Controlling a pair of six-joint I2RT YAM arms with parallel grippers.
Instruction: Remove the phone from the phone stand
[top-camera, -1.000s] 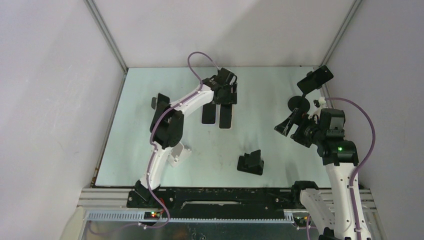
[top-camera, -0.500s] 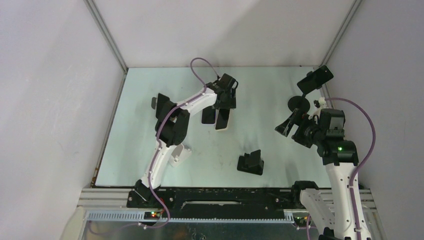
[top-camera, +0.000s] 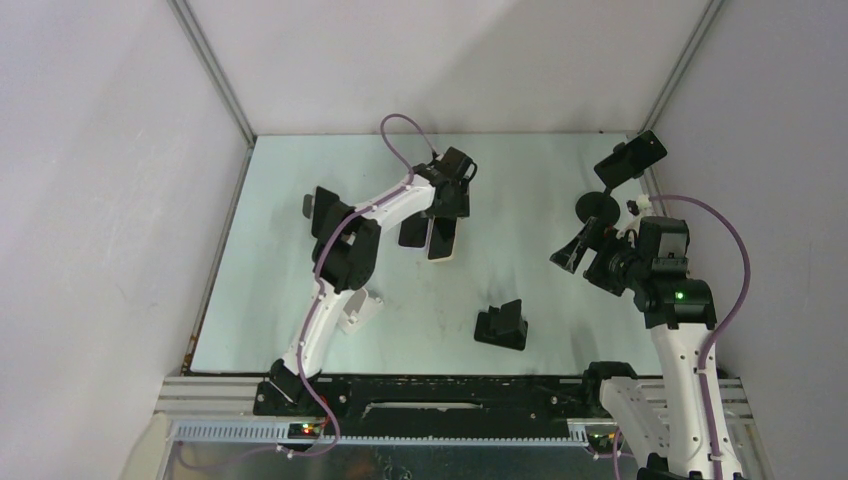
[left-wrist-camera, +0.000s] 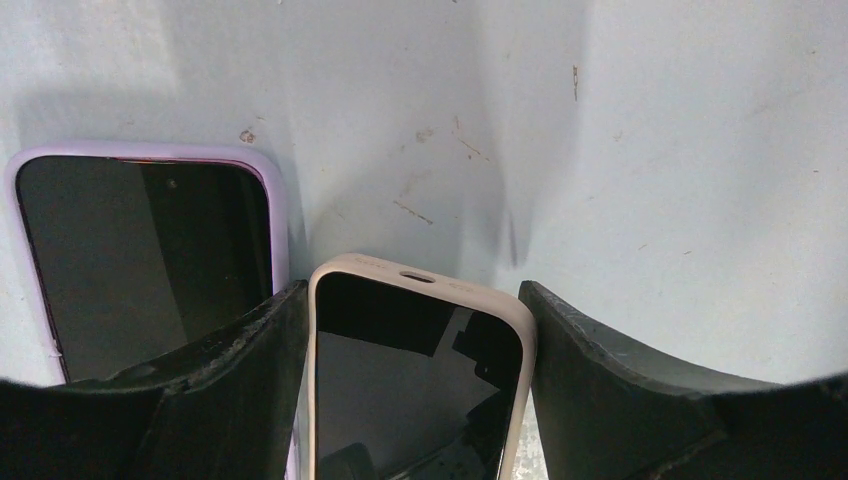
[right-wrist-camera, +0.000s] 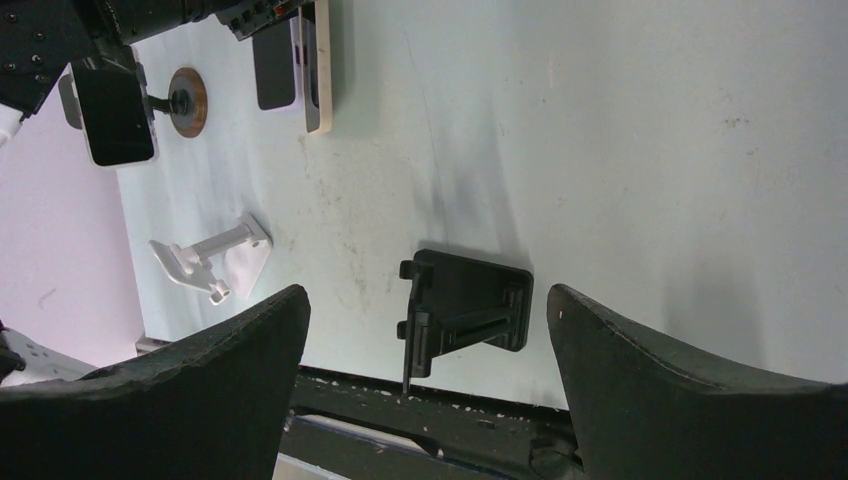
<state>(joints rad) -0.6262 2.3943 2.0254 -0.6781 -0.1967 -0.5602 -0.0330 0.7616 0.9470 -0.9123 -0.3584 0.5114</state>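
Phone in the beige case (left-wrist-camera: 415, 390) is clamped edge to edge between the fingers of the left gripper (left-wrist-camera: 410, 300), just at 3 o'clock of the purple-cased phone (left-wrist-camera: 140, 250). Right gripper (right-wrist-camera: 428, 292) hangs released, well above the black stand (right-wrist-camera: 465, 312).

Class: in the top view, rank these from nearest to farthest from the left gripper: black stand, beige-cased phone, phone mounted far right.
1. beige-cased phone, within the left gripper.
2. black stand, mid-table, nearer the arms.
3. mounted phone, far right corner.
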